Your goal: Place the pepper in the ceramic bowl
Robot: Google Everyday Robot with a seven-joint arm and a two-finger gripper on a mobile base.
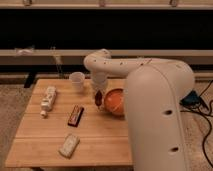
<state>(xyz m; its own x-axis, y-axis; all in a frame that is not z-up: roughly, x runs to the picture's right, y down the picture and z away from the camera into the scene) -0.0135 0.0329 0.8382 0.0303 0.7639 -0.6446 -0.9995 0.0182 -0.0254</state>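
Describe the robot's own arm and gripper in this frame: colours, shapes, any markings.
The arm is glossy off-white, built of thick rounded segments that taper toward the wrist, with small dark round dots along the shell. No outer cabling shows on it. The gripper, over the table beside the ceramic bowl, is a short white-and-grey piece, darker at its tip.

gripper point(98, 97): hangs over the table's far middle; every place below is given from it.
table point(100, 142): light wooden top, planks running left to right, spreading below, left and toward the viewer.
floor point(12, 107): speckled grey-beige, showing far left beyond the table edge and also far right.
wall point(60, 25): behind and above, a broad dark band crossed by pale horizontal rails.
cables point(205, 107): far right, dark cords trailing across the floor beside a blue object.
light: dim and warm, brightest on the tabletop.
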